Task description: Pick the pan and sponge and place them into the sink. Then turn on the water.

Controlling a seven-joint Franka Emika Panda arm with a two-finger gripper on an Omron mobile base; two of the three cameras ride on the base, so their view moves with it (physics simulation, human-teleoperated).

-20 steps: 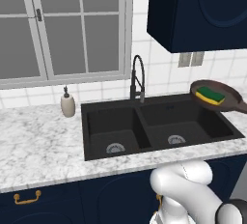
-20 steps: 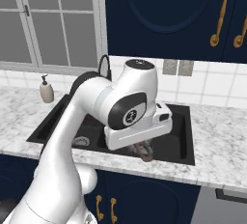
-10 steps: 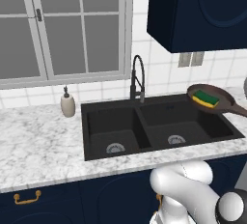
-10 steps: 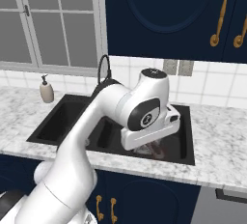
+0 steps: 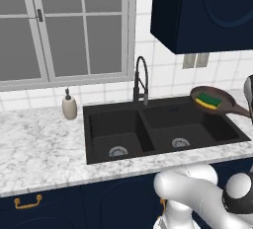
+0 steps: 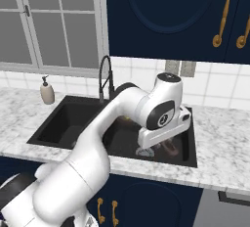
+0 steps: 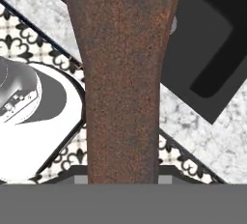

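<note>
Marble counter and a paned window frame the black sink [image 5: 163, 129], left of which a soap dispenser [image 5: 69, 107] stands beside the basin. Over the sink's right basin the pan [image 5: 212, 100] has drifted leftward from the rim, sponge [image 5: 207, 99] riding inside, suggesting lowering comes next. At the sink's right end the gripper [image 7: 123, 179] is clenched on the pan's handle.

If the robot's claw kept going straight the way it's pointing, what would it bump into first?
The claw is shut on the pan, gripping its rusty brown handle, which lies across the way the claw points. Past the handle lie the marble counter and black sink, so probably the counter edge first, though depth is hard to judge.
</note>
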